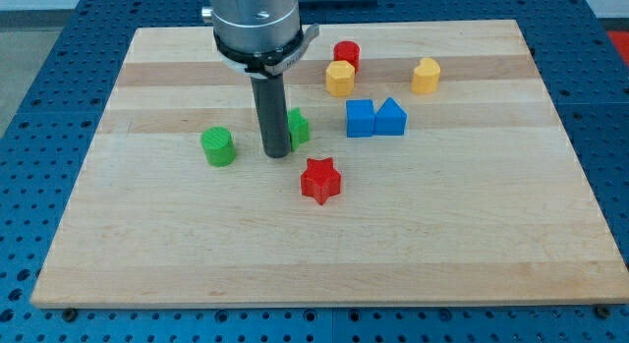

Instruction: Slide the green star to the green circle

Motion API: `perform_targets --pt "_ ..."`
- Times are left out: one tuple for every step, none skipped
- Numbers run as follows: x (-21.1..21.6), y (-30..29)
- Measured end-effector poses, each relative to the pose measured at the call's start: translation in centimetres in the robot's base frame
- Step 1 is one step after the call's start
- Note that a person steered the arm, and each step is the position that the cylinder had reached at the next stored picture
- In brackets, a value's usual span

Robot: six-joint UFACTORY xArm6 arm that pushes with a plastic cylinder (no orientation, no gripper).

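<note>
The green star point(298, 126) lies near the board's middle, partly hidden behind my rod. The green circle point(218, 146) stands to the view's left of it, about a rod's width beyond my rod. My tip point(276, 153) rests on the board between the two green blocks, touching or almost touching the star's left side.
A red star point(320, 180) lies below and right of my tip. Two blue blocks point(374, 118) sit to the right of the green star. A yellow block point(339, 78), a red cylinder point(346, 55) and another yellow block point(426, 76) are near the top. The wooden board point(147, 245) rests on a blue perforated table.
</note>
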State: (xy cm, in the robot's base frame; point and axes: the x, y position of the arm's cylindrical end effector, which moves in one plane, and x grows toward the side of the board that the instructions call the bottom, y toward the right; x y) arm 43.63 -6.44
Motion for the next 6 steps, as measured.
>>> perform_targets --pt "-1.0 -0.5" --pt "-2.2 -0.6" --pt "-2.6 -1.9" --pt "-2.9 -4.7" --pt "-4.7 -5.5" --pt "-5.3 -5.0"
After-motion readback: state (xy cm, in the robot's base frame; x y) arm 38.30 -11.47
